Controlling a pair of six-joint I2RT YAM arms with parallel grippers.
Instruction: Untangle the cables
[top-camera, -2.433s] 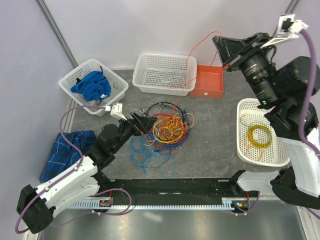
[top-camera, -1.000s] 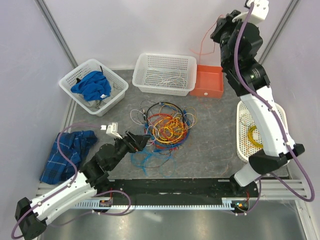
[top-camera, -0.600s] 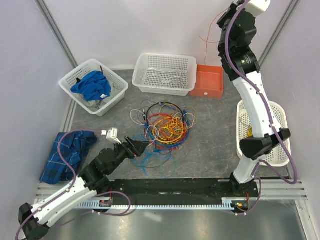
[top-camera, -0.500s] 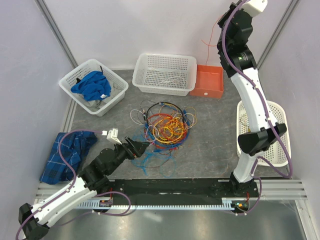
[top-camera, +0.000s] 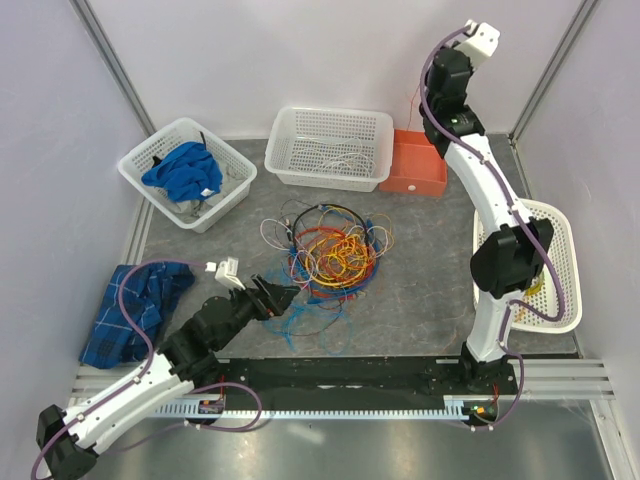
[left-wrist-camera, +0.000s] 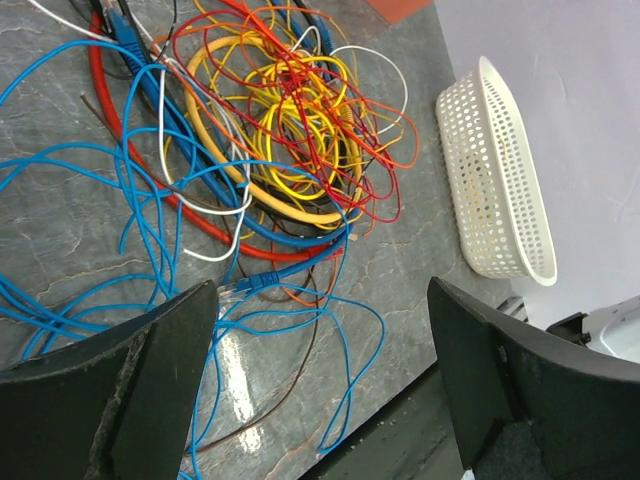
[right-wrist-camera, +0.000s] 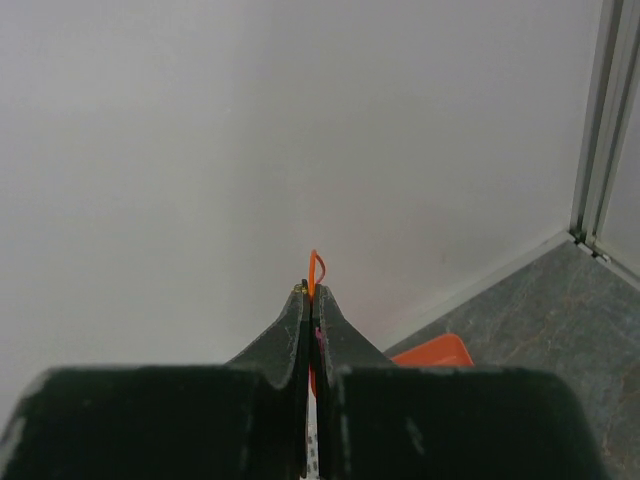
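The cables (top-camera: 335, 255) lie in a tangled bunch of yellow, orange, red, blue, black and white loops mid-table; they also show in the left wrist view (left-wrist-camera: 280, 130). My left gripper (top-camera: 284, 296) is open and empty at the bunch's near-left edge, over loose blue loops (left-wrist-camera: 240, 287). Its fingers (left-wrist-camera: 170, 360) stand wide apart above the table. My right gripper (top-camera: 428, 88) is raised high at the back wall, shut on one thin orange wire (right-wrist-camera: 315, 265). That wire (top-camera: 418, 98) hangs down above the orange bin (top-camera: 420, 165).
A white basket (top-camera: 283, 150) with a few pale wires stands at the back centre. A basket with a blue cloth (top-camera: 185, 170) is at the back left. A plaid cloth (top-camera: 135, 305) lies at the left. An oval white basket (top-camera: 556, 240) (left-wrist-camera: 495, 180) is at the right.
My right arm swung down and back to the wall, carrying the orange wire above the orange bin. My left arm drew back toward the near edge of the bunch.
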